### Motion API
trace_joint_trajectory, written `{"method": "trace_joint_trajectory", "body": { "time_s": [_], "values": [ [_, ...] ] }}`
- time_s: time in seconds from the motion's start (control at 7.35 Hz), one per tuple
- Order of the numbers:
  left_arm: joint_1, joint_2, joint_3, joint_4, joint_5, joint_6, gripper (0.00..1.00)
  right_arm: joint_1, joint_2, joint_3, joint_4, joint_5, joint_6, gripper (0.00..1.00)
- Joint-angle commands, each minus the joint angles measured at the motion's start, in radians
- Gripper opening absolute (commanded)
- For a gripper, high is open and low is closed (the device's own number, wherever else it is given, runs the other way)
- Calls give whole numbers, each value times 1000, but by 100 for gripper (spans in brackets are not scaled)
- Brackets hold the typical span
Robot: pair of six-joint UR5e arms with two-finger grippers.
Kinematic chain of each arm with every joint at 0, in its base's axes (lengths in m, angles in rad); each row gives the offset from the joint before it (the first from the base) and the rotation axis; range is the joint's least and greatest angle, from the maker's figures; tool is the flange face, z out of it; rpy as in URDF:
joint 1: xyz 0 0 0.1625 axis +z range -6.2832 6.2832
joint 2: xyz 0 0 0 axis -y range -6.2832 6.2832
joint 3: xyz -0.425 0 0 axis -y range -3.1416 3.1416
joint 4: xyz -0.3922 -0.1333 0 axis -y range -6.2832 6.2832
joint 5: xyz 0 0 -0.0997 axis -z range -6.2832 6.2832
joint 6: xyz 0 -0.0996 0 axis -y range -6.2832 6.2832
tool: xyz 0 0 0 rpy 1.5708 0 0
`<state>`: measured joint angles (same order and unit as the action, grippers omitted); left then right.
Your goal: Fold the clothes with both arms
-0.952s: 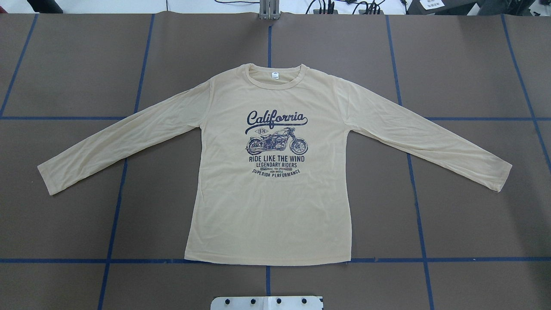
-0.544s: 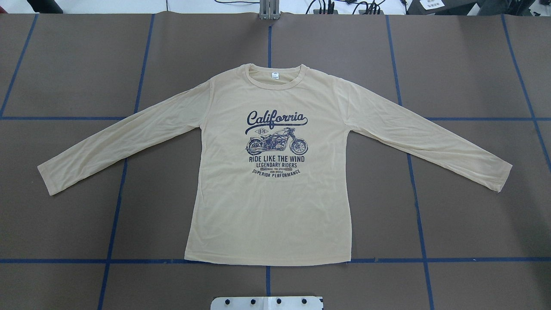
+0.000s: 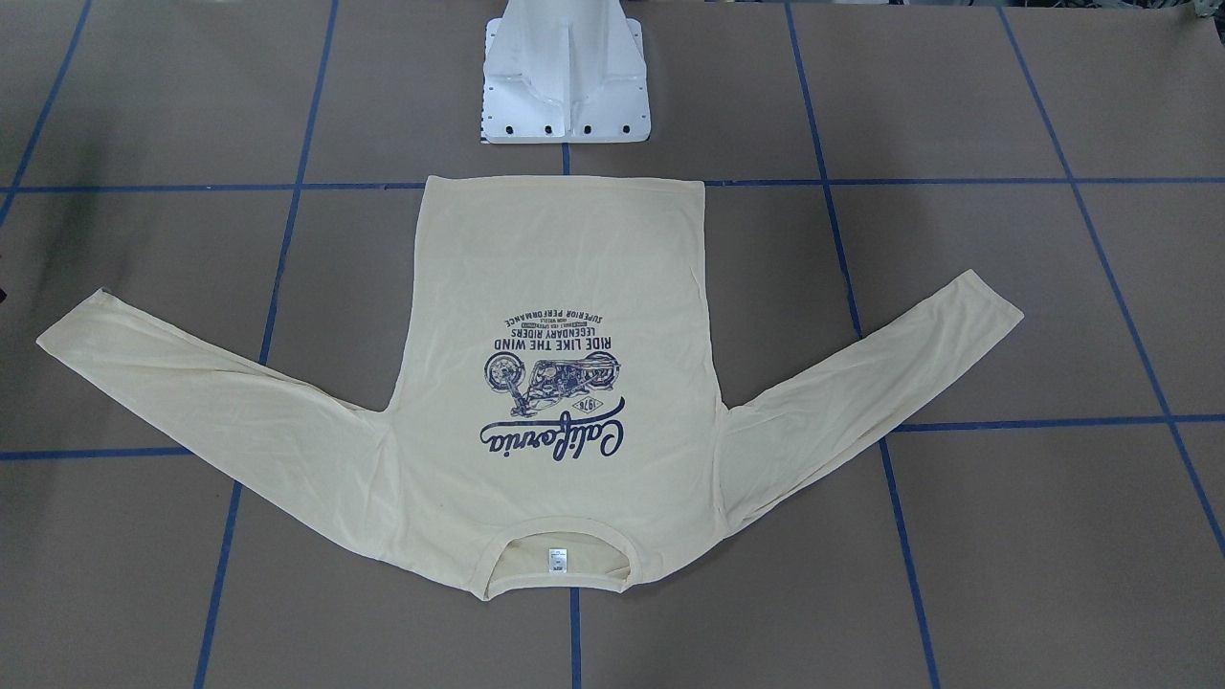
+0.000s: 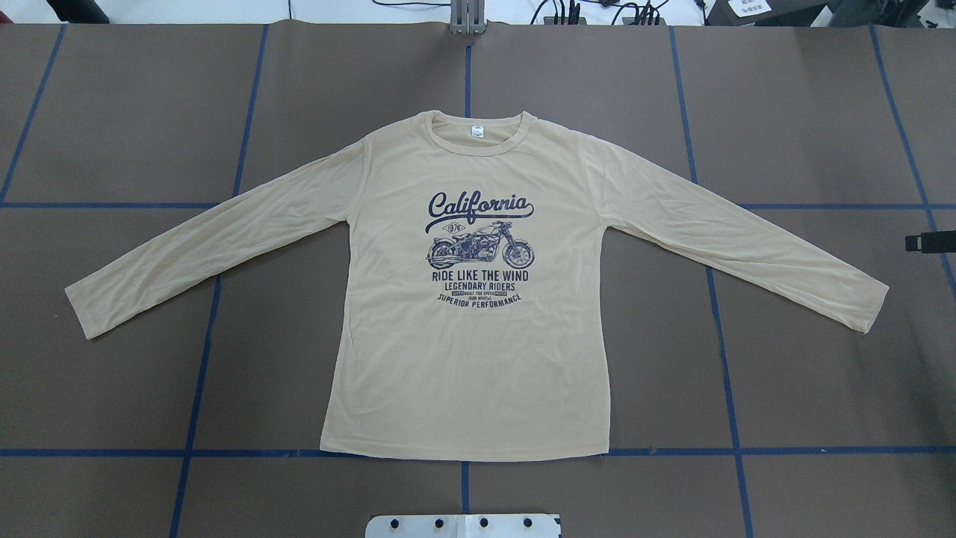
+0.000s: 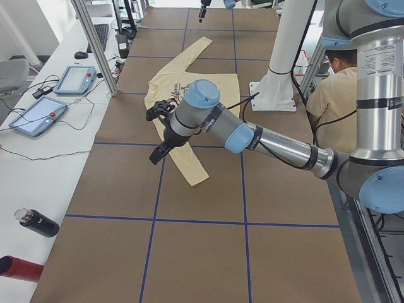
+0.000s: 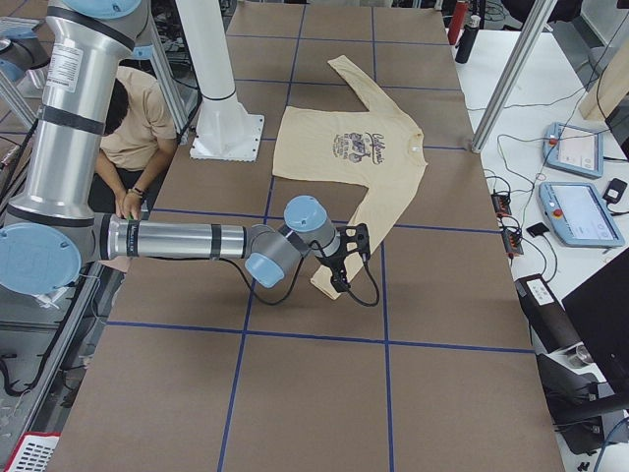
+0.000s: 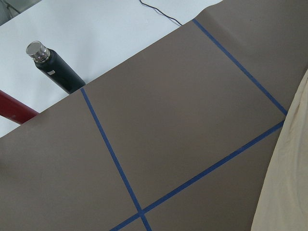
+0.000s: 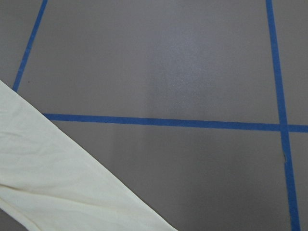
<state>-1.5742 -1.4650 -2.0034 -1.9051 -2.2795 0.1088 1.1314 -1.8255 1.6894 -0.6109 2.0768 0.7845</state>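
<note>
The pale cream T-shirt (image 4: 470, 373) lay flat on the brown counter (image 4: 149, 112), print side up, with both long sleeves spread out and angled down from its shoulders. Its navy "California" motorcycle print (image 4: 479, 246) sat on its chest and the small white neck tag (image 4: 476, 132) showed inside its collar. The white pedestal base (image 3: 565, 86) stood just beyond the shirt's hem, apart from it, and the collar pointed away from that base. Blue tape lines (image 4: 202, 373) ran under and around the shirt. The left arm (image 5: 278, 142) reached out high near the cuff of the shirt's sleeve (image 4: 202, 246) on the robot's left, with the left end effector (image 5: 155, 154) hanging above that cuff; I cannot tell whether its fingers were apart or together. The right arm (image 6: 177, 239) reached lower toward the shirt's other sleeve (image 4: 747, 239), and the right end effector (image 6: 341, 267) hung by that cuff, showing in the overhead view only as a black sliver at the edge; its state could not be told either. The left wrist view caught the shirt's edge and, well apart from the shirt, a black bottle (image 7: 55, 67) off the counter's brown cover.
</note>
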Motion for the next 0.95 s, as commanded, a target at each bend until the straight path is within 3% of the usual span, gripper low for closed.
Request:
{"method": "trace_joint_trajectory", "body": {
  "time_s": [0.0,0.41,0.82],
  "values": [
    [0,0,0,0,0,0,100,-146,0,-97,169,-169,152,91],
    [0,0,0,0,0,0,100,-249,-12,-111,171,-282,194,69],
    [0,0,0,-2,1,2,100,-278,-15,-209,288,-320,194,65]
  ]
}}
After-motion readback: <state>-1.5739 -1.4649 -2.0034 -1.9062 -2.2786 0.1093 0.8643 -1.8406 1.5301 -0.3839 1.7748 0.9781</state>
